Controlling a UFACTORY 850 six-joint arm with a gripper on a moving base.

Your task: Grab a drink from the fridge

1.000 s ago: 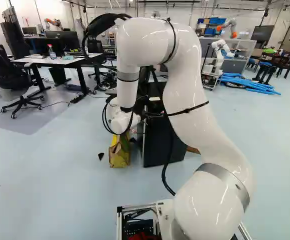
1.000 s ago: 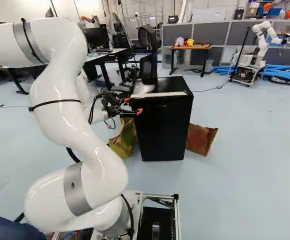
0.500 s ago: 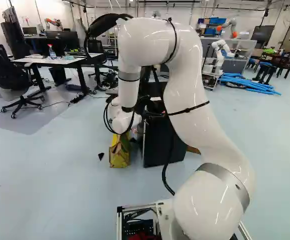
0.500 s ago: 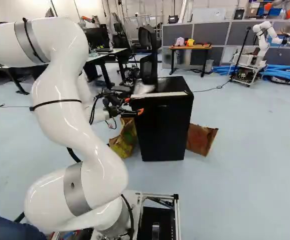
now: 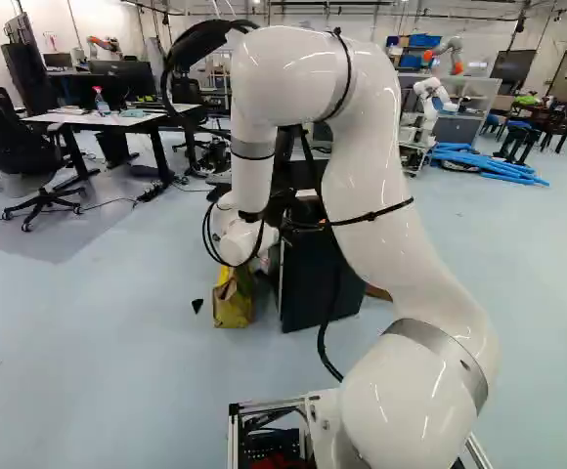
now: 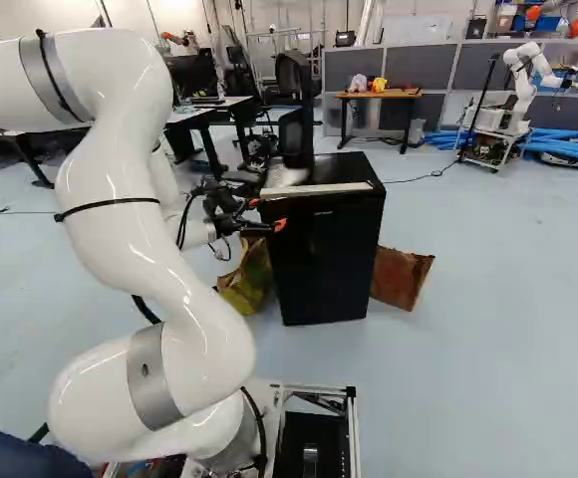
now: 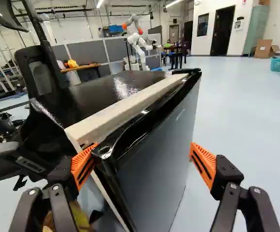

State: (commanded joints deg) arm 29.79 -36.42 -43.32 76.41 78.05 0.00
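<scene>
Base unmoved. My white arm (image 5: 370,181) has eased back slightly; the glossy dark door (image 7: 152,150) of the black box-shaped fridge (image 7: 106,95) has swung out a little with it. Jaws wide, gripping nothing, one ribbed orange pad (image 7: 83,166) at the door's edge. Drink not visible, presumably inside. Access starting; needs more swing, could slip.

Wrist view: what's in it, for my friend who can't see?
A small dark fridge stands ahead, its door edge between the two fingers of the open gripper. A black chair is beside it, and another robot is farther off.
</scene>
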